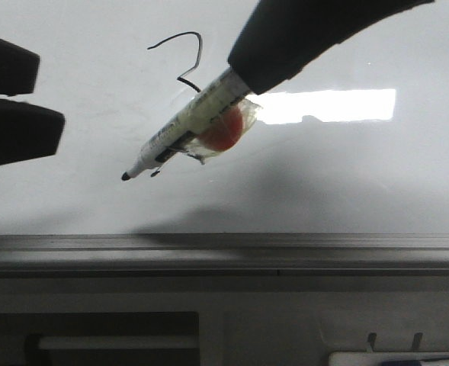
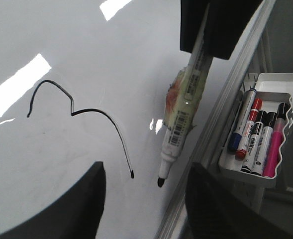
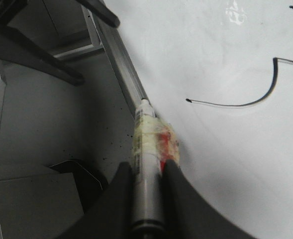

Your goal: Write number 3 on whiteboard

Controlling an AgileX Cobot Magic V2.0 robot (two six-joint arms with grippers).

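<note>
Since the thin black marker line shaped like a 3 (image 2: 81, 117) looks complete on the large glossy pale grey-white whiteboard (image 1: 346, 175), the step in hand seems to be lifting off cleanly. The right tool (image 3: 147, 172) is clamped on the white, tape-wrapped black-tipped marker (image 1: 180, 132), whose tip appears just beside the tail's end; draw it straight away, avoiding a stray stroke. The left tool (image 2: 144, 199) hangs apart, empty.

A hand-drawn number 3 (image 2: 81, 117) stands on the whiteboard (image 2: 86, 45); marker (image 2: 181, 124) print is unreadable.
</note>
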